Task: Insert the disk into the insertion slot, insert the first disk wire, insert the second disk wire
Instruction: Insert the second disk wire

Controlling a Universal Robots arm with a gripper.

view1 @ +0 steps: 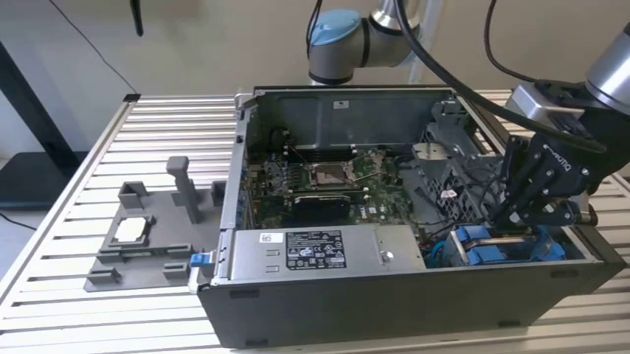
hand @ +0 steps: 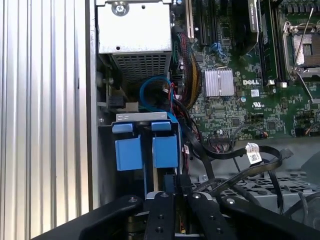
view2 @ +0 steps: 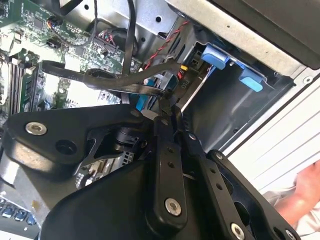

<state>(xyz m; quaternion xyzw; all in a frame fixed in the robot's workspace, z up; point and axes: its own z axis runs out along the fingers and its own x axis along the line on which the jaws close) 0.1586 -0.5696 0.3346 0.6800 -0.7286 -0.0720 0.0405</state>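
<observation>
Working low at the drive bay, lower right of the exterior view.

Black linkage-fingered gripper [view1: 532, 214] down inside the open dark-grey computer case [view1: 394, 295], just above the bright blue plastic carrier tabs of the silver-grey disk [hand: 147, 150]. Disk looking seated already, standing on edge in the boxy grey insertion slot [hand: 107, 120] at lower left of the first wrist view, so step one judged done. Fingers [view2: 167, 150] drawn close together at centre of the second wrist view, apparently nipping a thin black disk wire [view2: 115, 82] near its connector end, though exact contact hard to make out. Wire not visibly plugged in yet; second wire likewise judged outstanding. Green motherboard [hand: 235, 90] sitting well apart, upper right of the first wrist view.
</observation>
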